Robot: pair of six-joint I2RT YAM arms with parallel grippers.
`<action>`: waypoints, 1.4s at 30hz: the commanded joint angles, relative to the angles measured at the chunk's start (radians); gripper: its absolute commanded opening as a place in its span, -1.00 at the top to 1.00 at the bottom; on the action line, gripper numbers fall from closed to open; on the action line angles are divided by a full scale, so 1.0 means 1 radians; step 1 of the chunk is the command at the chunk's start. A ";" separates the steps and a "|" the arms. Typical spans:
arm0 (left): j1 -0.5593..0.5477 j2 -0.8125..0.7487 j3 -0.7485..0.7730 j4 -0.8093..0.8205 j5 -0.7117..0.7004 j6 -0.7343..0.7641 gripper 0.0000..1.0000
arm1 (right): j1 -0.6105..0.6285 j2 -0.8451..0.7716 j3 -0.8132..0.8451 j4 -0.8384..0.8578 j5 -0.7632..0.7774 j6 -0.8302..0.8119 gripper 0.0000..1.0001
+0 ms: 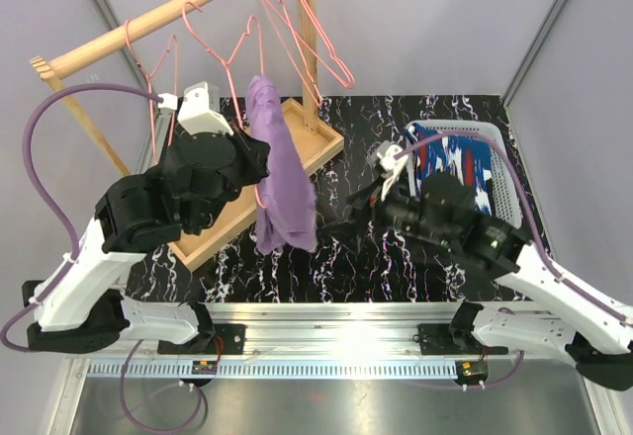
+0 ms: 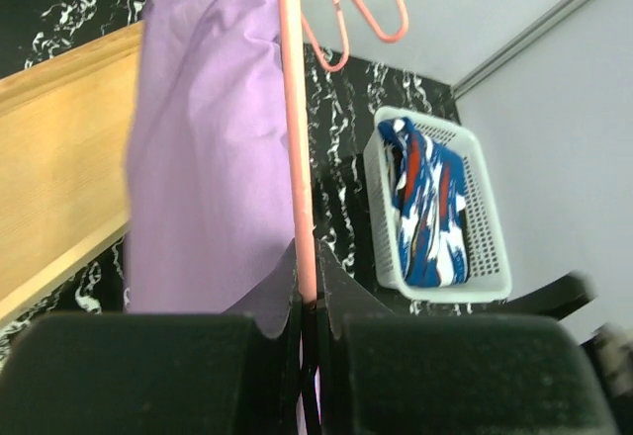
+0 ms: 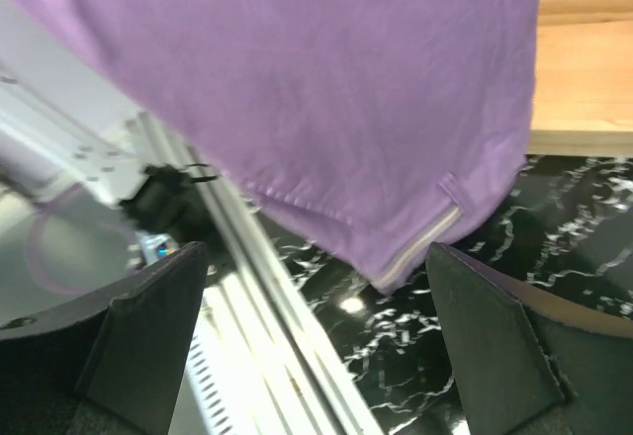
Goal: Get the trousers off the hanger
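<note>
The lilac-purple shorts point(image 1: 280, 173) hang draped over a pink wire hanger point(image 1: 259, 69) on the wooden rail; they also show in the left wrist view point(image 2: 208, 148) and the right wrist view point(image 3: 326, 89). My left gripper point(image 2: 308, 292) is shut on the hanger's pink wire point(image 2: 295, 129), right beside the cloth. My right gripper point(image 3: 316, 336) is open and empty, just below the shorts' lower hem, to their right in the top view point(image 1: 371, 203). The dark blue shorts with white and red splashes point(image 1: 453, 163) lie in the white basket point(image 1: 504, 183).
A wooden tray point(image 1: 307, 143) lies on the black marbled table behind the shorts. Several empty pink hangers point(image 1: 307, 30) hang on the wooden rail point(image 1: 148, 25). An upright wooden post point(image 1: 308, 30) stands at the back. A metal rail point(image 1: 326, 321) runs along the near edge.
</note>
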 commanded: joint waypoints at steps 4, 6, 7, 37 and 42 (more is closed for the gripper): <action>-0.128 0.038 0.136 0.160 -0.257 -0.067 1.00 | 0.268 -0.025 -0.238 0.388 0.633 -0.154 -0.99; -0.155 0.052 0.167 0.173 -0.295 -0.062 1.00 | 0.343 0.018 -0.296 0.528 0.718 -0.223 -0.99; -0.179 0.053 0.172 0.180 -0.306 -0.059 1.00 | 0.365 0.033 -0.313 0.572 0.796 -0.257 -0.99; -0.360 -0.013 0.147 0.466 -0.503 0.062 1.00 | 0.535 0.455 -0.413 1.455 1.031 -0.582 -0.99; -0.377 -0.013 0.160 0.476 -0.484 0.064 1.00 | 0.534 0.496 -0.413 1.615 1.073 -0.760 -0.99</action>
